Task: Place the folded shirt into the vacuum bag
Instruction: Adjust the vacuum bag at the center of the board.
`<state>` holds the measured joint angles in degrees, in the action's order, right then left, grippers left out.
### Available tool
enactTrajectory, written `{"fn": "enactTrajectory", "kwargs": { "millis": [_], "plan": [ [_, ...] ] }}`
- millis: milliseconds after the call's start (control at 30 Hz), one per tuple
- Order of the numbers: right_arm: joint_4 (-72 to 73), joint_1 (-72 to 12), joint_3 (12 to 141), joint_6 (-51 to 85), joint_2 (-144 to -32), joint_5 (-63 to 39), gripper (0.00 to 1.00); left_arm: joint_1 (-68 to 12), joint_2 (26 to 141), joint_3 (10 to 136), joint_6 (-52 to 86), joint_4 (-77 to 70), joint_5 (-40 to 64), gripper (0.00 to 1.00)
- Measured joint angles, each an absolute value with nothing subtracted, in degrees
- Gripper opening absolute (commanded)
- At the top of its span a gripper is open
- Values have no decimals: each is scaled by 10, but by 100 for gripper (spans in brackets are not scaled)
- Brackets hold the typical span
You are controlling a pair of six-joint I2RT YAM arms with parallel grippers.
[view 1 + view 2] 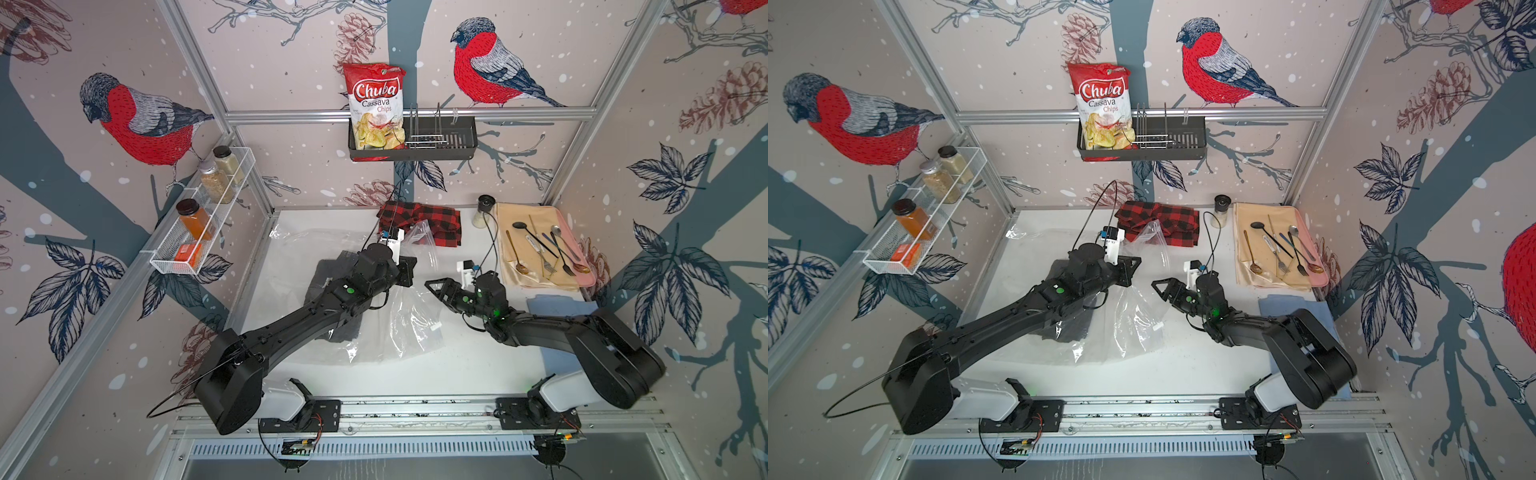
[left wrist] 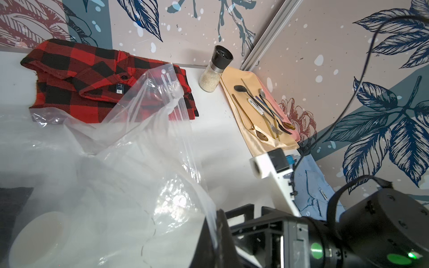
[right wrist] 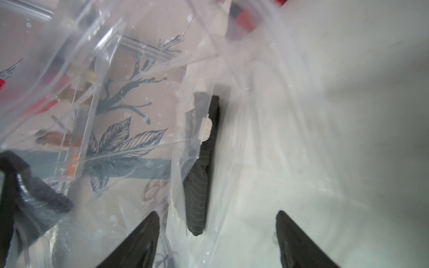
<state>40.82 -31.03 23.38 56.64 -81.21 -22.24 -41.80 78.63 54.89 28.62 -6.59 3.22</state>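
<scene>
Where the left arm [image 1: 299, 320] reaches over the white table [image 1: 457, 365], its jaws are pressed together on a raised fold of the vacuum bag [image 1: 399, 316], one clear, crinkly plastic sack carrying one small white slider clip [image 1: 435, 327] and one round white valve [image 2: 37, 232]. The right arm [image 1: 540, 328] holds its jaws spread wide, just beside the bag's glossy film. Straight ahead of the right jaws, seen through that film, lies one folded shirt [image 3: 197, 185], dark grey cloth with fine stripes, a flat oblong; whether it sits inside the bag or under it cannot be told. Beyond the left jaws lies one red-and-black plaid shirt [image 1: 432, 218], soft and rumpled, its near edge overlapped by the lifted plastic.
</scene>
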Motion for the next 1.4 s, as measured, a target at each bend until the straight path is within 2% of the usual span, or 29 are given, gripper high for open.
{"fn": "enactTrajectory", "kwargs": {
  "millis": [100, 233, 333, 367, 467, 500, 633, 900, 1100, 1400],
  "plan": [
    [358, -276, 220, 543, -790, -218, 86, -418, 790, 549, 286, -66, 32, 0],
    [316, -271, 233, 525, -806, -225, 88, -418, 792, 552, 286, -65, 32, 0],
    [304, -285, 260, 521, -841, -232, 84, -418, 792, 555, 287, -64, 32, 0],
    [303, -292, 271, 520, -854, -237, 77, -418, 792, 555, 287, -63, 32, 0],
    [303, -310, 303, 519, -898, -251, 35, -418, 788, 555, 287, -60, 31, 0],
    [301, -317, 314, 521, -907, -256, 24, -418, 785, 556, 287, -57, 29, 0],
    [266, -344, 373, 522, -906, -256, 1, -406, 763, 560, 281, -39, 23, 0],
    [129, -425, 589, 479, -881, -226, 0, -295, 689, 627, 215, 40, 20, 0],
    [30, -474, 753, 464, -893, -197, 0, -215, 657, 710, 180, 88, 71, 0],
    [-53, -507, 917, 462, -925, -185, 0, -154, 660, 863, 161, 175, 126, 0]
  ]
}}
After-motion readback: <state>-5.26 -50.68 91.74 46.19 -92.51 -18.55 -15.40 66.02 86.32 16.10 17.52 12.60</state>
